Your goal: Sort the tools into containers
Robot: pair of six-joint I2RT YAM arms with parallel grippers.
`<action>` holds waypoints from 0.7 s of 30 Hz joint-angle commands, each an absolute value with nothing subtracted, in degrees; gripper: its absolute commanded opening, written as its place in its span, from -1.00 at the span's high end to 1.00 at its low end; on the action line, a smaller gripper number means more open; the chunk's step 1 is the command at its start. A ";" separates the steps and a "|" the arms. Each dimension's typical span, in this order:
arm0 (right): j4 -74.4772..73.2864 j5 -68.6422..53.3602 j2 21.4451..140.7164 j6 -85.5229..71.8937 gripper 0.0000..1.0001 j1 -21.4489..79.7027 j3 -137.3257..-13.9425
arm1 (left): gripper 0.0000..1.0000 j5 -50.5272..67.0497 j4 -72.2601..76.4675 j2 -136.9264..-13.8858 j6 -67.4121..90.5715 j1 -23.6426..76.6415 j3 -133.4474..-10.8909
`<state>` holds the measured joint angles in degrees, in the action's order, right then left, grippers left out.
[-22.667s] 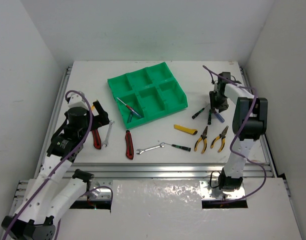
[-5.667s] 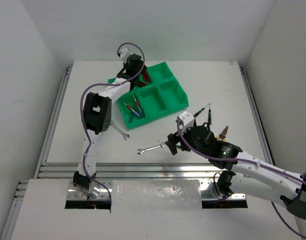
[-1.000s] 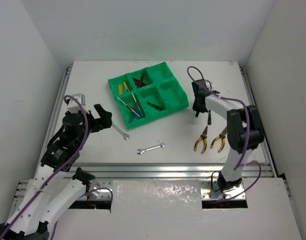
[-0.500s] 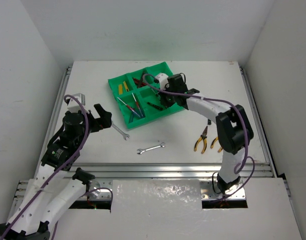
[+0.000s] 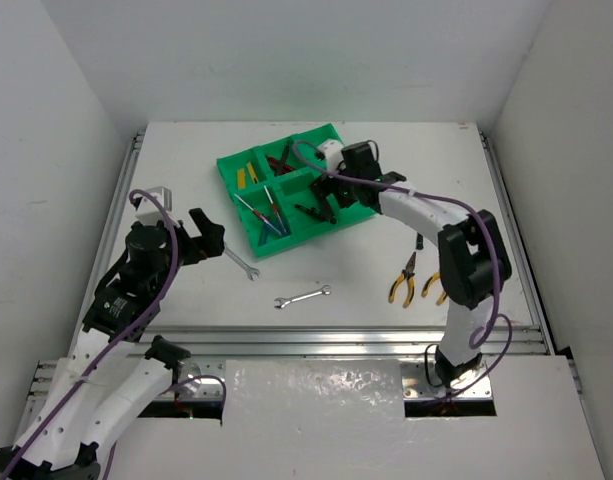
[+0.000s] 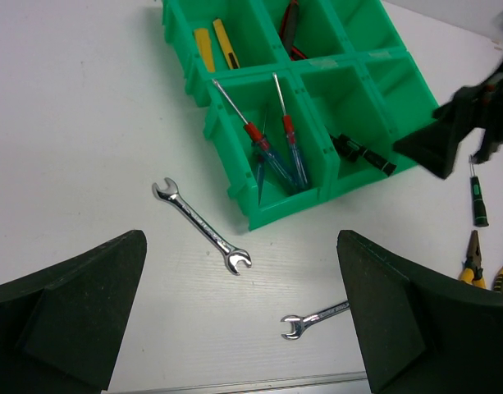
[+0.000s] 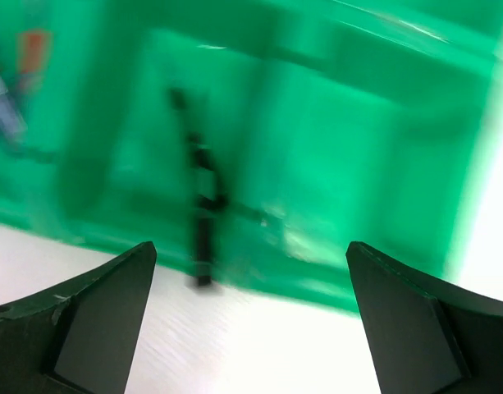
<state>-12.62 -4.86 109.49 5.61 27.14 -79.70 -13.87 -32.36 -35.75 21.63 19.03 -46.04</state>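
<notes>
Nearest, the left gripper (image 5: 202, 233) hangs spread and empty near a silver open-end wrench (image 6: 202, 227) lying just short of the bright green six-compartment plastic tray (image 6: 285, 210), and I'd have it close squarely across the shank; farther off, the right gripper (image 7: 251, 248), spread empty above a black-handled screwdriver (image 7: 203, 205) in the middle near compartment, should lift clear of the walls.

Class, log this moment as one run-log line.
left gripper open | right gripper open at tray | on table: two wrenches, two pliers, screwdriver
</notes>
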 commanded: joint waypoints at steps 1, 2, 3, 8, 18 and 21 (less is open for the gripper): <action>-9.75 5.43 100.31 -5.69 -0.98 20.58 -76.30 | -0.99 -13.45 -29.71 -35.16 21.01 18.28 -45.88; -12.89 6.93 99.67 -10.50 -0.98 16.83 -75.42 | -0.99 -13.53 -29.71 -34.98 21.01 18.28 -45.88; -15.01 7.03 99.32 -12.11 -0.98 14.96 -74.37 | -0.99 -13.54 -29.71 -34.89 21.01 18.28 -45.79; -15.54 6.96 98.17 -11.76 -0.98 11.69 -69.78 | -0.99 -12.83 -29.53 -35.15 20.83 18.11 -45.97; -28.48 12.74 113.37 -17.40 -0.34 2.90 -76.91 | -0.99 -12.39 -29.36 -34.89 20.65 18.11 -45.79; -28.12 12.57 115.57 -17.31 -0.30 2.55 -76.29 | -0.99 -12.13 -29.36 -34.89 20.57 18.11 -45.70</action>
<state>-26.20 11.29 115.57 -15.79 2.74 -75.31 -12.93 -31.97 -34.98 21.41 18.74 -45.84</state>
